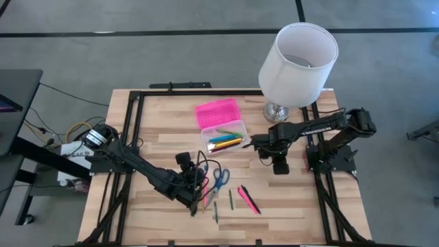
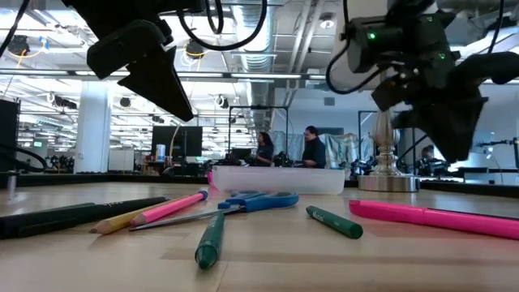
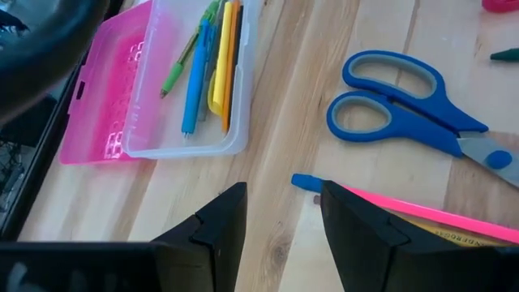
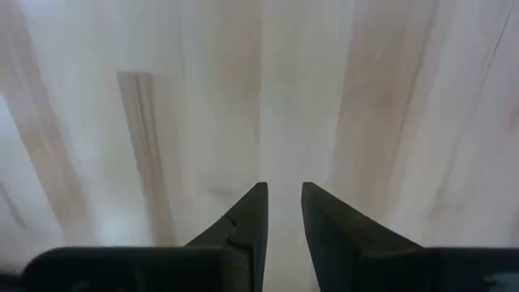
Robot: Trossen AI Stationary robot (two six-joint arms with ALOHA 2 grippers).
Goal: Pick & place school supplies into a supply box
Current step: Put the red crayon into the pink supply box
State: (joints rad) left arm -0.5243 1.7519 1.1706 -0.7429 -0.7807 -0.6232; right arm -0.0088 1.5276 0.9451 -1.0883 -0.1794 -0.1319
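- Pale wood planks make up my counter (image 1: 288, 199), framed by black rails; behind it the low view shows a bright open workroom with two people standing.
- One clear supply box (image 1: 223, 135), its pink lid (image 1: 217, 111) folded back, sits mid-counter holding several pens.
- One pair of blue-handled scissors (image 1: 219, 178), one pink pencil (image 3: 422, 212).
- My left claw (image 3: 280, 223) is released, hovering above the table near the pencil's blue end.
- My right claw (image 4: 282, 215) hovers slightly parted, empty, over bare wood near the white lampshade (image 1: 299, 55).

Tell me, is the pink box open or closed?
Open. The supply box has its pink lid flipped back flat, and pens lie inside.
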